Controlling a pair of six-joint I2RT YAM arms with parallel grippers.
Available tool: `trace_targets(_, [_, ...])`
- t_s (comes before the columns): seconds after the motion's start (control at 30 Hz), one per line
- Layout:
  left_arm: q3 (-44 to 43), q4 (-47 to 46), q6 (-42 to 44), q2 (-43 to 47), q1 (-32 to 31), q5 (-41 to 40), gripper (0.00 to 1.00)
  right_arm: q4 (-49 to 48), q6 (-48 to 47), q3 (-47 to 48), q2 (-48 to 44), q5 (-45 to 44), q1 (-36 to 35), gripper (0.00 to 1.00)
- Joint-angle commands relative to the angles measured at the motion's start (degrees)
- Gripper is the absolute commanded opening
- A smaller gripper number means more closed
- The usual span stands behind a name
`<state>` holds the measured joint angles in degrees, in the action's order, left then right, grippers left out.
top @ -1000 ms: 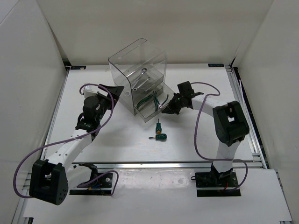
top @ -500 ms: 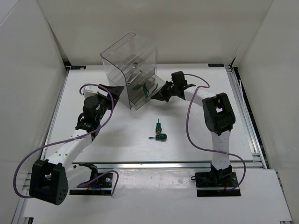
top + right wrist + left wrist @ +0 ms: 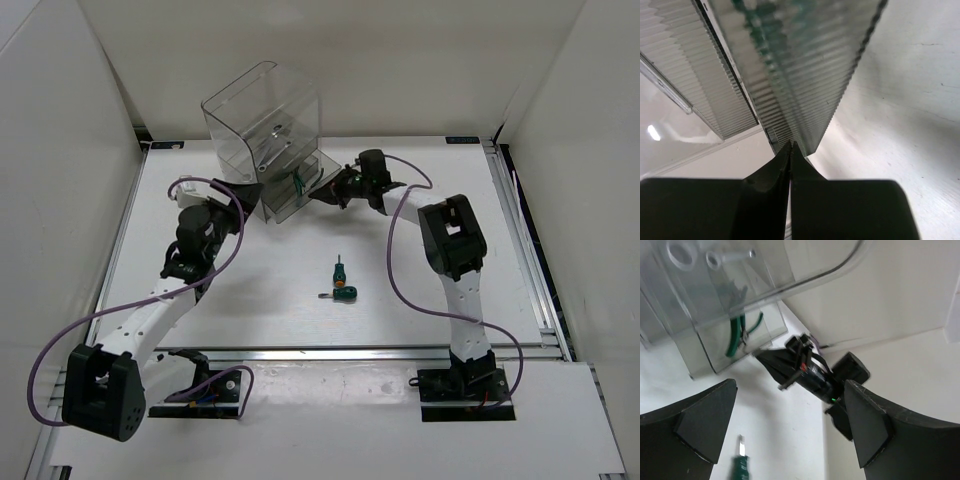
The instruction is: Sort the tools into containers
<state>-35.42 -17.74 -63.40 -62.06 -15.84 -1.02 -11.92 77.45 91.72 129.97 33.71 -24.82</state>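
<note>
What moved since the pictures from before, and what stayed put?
The right gripper, shut, moved left and farther away, and the organiser at its tip shifted the same way. Nothing was grabbed or let go. The left gripper, open, and the two screwdrivers stayed put.

lab rig: white-panelled enclosure (image 3: 420,70), aluminium-framed table (image 3: 270,300)

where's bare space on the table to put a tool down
Bare table between the right arm and the right rail, and the strip between the screwdrivers and the near rail. Crowded around the organiser, with the open left gripper and shut right gripper beside it.
</note>
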Motion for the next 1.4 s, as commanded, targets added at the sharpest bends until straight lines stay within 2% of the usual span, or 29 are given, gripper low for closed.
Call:
trace_targets(0.0, [-5.3, -1.3, 14.6, 3.3, 0.5, -5.5, 0.99, -7.0, 1.1, -3.0, -4.5, 0.0, 0.6, 0.0])
trace_targets(0.1, [-8.3, 0.7, 22.3, 5.1, 0.5, -14.0, 0.99, -7.6, 1.1, -8.6, -7.6, -0.8, 1.3, 0.01])
trace_targets(0.13, [-9.8, 1.9, 23.2, 5.1, 0.5, -19.5, 0.96, -7.5, 1.0, -9.4, -8.2, -0.8, 1.6, 0.0])
trace_targets(0.2, [-11.9, 5.5, 25.2, 4.6, 0.5, -24.0, 0.91, -7.2, 0.2, -11.9, -9.7, -0.6, 2.3, 0.0])
trace_targets(0.3, [-16.1, 7.3, 25.4, 1.4, 1.0, -33.1, 0.77, -5.0, -1.3, -13.7, -11.8, 0.4, 3.2, 0.0])
trace_targets(0.4, [-20.2, 6.6, 24.1, -3.7, 3.7, -33.5, 0.67, -2.2, -3.3, -14.4, -13.7, 0.8, 4.6, 0.0])
trace_targets(0.43, [-21.2, 6.7, 21.8, -5.1, 6.4, -33.5, 0.47, -1.5, -3.8, -14.1, -13.3, 1.7, 5.5, 0.0])
trace_targets(0.53, [-26.5, 7.3, 16.4, -11.7, 13.4, -31.0, 0.1, 1.0, -5.4, -13.2, -13.4, 2.5, 7.4, 0.0])
trace_targets(0.57, [-29.7, 7.2, 14.9, -13.5, 15.0, -30.1, 0.1, 1.9, -6.2, -12.7, -13.6, 2.3, 7.9, 0.0])
trace_targets(0.7, [-32.8, -0.7, 9.9, -23.7, 21.8, -16.9, 0.1, 5.8, -8.5, -9.3, -12.2, 1.9, 9.0, 0.0])
trace_targets(0.73, [-31.7, -9.6, 8.4, -25.1, 22.7, -14.2, 0.1, 6.8, -9.1, -7.3, -10.8, 2.5, 9.0, 0.0])
trace_targets(0.83, [-31.7, -24.0, 3.8, -33.2, 26.7, -3.0, 0.1, 7.5, -9.6, -3.8, -8.3, 4.3, 9.3, 0.0])
trace_targets(0.87, [-32.9, -26.5, 2.5, -36.0, 29.2, 5.2, 0.14, 7.4, -9.6, -3.2, -8.0, 4.7, 9.7, 0.0])
trace_targets(0.93, [-40.6, -31.0, -3.5, -46.2, 31.8, 13.6, 0.17, 7.4, -9.6, -1.7, -6.6, 5.4, 9.9, 0.0])
trace_targets(0.97, [-44.0, -32.5, -6.3, -50.0, 33.7, 21.2, 0.17, 7.4, -9.6, -1.3, -5.9, 5.7, 10.1, 0.0])
trace_targets(1.0, [-51.0, -34.6, -9.2, -54.3, 34.1, 24.4, 0.15, 7.3, -9.4, -1.0, -5.5, 6.0, 10.4, 0.0])
trace_targets(1.03, [-54.9, -37.3, -11.6, -62.3, 34.5, 26.7, 0.13, 7.2, -9.4, -0.6, -5.2, 6.1, 10.6, 0.0])
trace_targets(1.07, [-58.1, -43.9, -13.6, -65.7, 34.5, 27.2, 0.13, 7.2, -9.4, 0.4, -4.5, 6.5, 10.8, 0.01])
trace_targets(1.1, [-57.1, -46.0, -13.9, -66.6, 33.8, 25.2, 0.13, 7.3, -9.2, 0.7, -3.9, 6.6, 11.5, 0.01])
trace_targets(1.2, [-58.9, -42.1, -9.0, -68.4, 32.7, 24.6, 0.13, 6.5, -8.9, 2.1, -2.2, 7.6, 11.9, 0.01])
trace_targets(1.3, [-65.8, -38.6, -8.8, -74.0, 32.7, 33.3, 0.1, 5.0, -8.5, 2.8, -0.6, 8.1, 11.5, 0.01])
trace_targets(1.37, [-66.6, -39.0, -8.3, -74.7, 32.5, 33.7, 0.1, 4.5, -8.4, 3.5, 0.3, 8.3, 11.5, 0.01])
